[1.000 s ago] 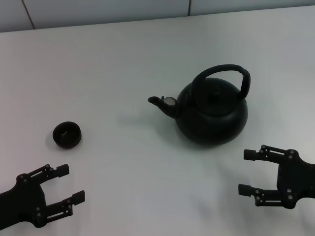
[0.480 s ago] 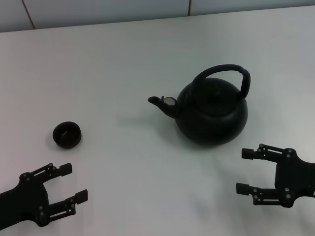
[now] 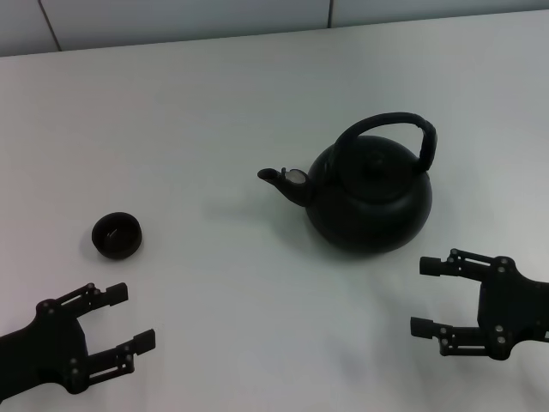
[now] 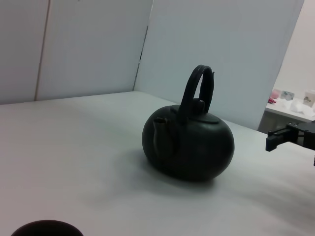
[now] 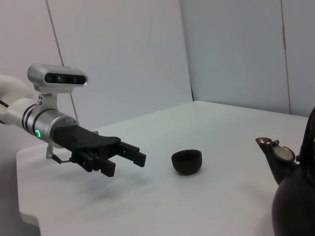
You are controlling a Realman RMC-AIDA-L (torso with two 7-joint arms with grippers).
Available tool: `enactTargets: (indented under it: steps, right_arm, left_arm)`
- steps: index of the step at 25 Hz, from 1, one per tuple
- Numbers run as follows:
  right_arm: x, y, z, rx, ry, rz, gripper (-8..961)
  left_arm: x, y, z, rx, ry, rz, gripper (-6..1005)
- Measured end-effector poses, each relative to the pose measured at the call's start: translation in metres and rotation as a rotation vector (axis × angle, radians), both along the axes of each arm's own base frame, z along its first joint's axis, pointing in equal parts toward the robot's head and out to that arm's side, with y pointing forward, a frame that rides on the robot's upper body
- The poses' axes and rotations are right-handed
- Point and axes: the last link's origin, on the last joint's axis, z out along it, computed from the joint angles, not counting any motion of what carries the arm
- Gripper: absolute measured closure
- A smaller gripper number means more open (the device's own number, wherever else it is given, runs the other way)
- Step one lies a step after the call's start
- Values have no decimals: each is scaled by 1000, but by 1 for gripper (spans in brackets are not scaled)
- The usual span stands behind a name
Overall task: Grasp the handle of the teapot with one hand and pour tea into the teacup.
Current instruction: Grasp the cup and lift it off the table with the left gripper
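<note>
The matte-black teapot (image 3: 369, 204) stands upright right of the table's centre, spout pointing left. Its arched handle (image 3: 388, 121) loops over the lid. The tiny dark teacup (image 3: 117, 235) sits on the table well to the left. My right gripper (image 3: 422, 296) is open and empty, low near the front edge, just right of and nearer than the teapot. My left gripper (image 3: 134, 316) is open and empty, nearer than the teacup. The left wrist view shows the teapot (image 4: 189, 147), its handle (image 4: 196, 86) and the teacup's rim (image 4: 47, 229). The right wrist view shows the teacup (image 5: 187, 161), part of the teapot (image 5: 295, 201) and my left gripper (image 5: 127, 162).
The white table (image 3: 214, 112) ends at a pale panelled wall at the back. One finger of my right gripper (image 4: 276, 140) shows beyond the teapot in the left wrist view. Nothing else stands on the table.
My left gripper has shifted slightly right and forward. My right gripper has crept slightly left towards the teapot. Teapot and teacup have not moved.
</note>
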Motion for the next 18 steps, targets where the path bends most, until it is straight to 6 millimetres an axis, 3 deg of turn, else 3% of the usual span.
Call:
enactTargets:
  steps: [18]
  right_arm:
    - [-1,2,2,4,-6,10,140]
  left_arm:
    - [2,2,0,-1,-3,-7,199]
